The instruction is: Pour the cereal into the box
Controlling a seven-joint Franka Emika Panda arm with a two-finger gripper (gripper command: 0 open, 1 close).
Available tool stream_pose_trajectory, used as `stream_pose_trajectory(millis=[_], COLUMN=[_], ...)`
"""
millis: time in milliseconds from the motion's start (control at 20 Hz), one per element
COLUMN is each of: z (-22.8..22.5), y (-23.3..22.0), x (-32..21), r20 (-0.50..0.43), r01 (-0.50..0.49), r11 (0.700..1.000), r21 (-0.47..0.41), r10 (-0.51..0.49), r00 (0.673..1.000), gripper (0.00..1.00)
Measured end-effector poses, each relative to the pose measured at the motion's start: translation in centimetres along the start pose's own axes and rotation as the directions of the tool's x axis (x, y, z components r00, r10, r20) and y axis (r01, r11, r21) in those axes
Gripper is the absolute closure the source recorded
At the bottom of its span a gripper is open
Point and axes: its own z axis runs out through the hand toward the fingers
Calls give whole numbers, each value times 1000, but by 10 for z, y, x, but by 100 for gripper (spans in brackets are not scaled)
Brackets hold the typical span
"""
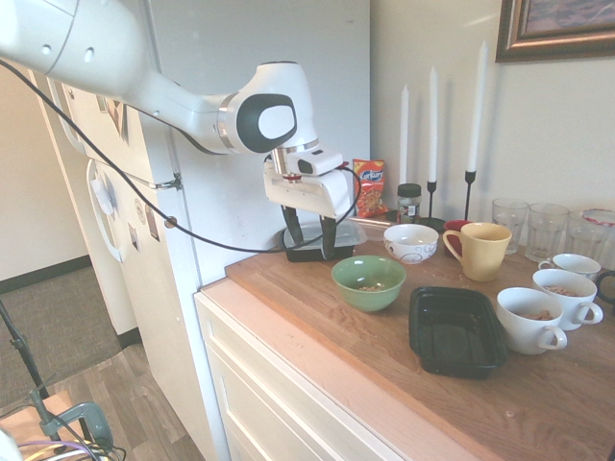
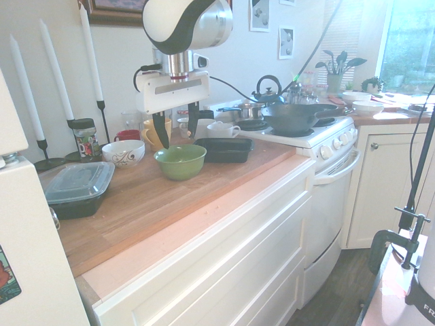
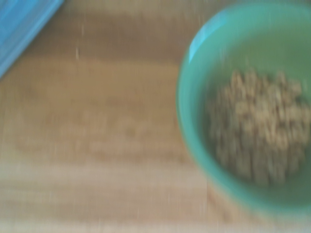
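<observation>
The cereal (image 3: 260, 128) sat loose in the green bowl (image 1: 368, 280) — probably light, best gripped by its rim. The gripper (image 1: 313, 242) hung wide open, empty, just behind it — the black tray (image 1: 455, 331) nearby.

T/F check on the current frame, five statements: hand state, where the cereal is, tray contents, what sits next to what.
1. The hand is open and holds nothing. True.
2. The cereal is in the green bowl. True.
3. The black tray already has cereal in it. False: it looks empty.
4. The hand is clamped on the green bowl's rim. False: it hangs above the counter, clear of the bowl.
5. The yellow mug stands between the green bowl and the counter's front edge. False: it stands behind the bowl, towards the wall.
</observation>
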Motion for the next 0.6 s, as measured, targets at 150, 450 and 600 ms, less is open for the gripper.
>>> stream_pose_trajectory(millis=[150,450,600], z=[15,60,82], y=[-19,-42,-52], x=[29,60,58], r20=[10,31,46], r01=[-15,-23,-10], r11=[1000,998,997], r21=[-15,-52,-71], r10=[15,24,14], r00=[1000,999,999], gripper=[0,0,0])
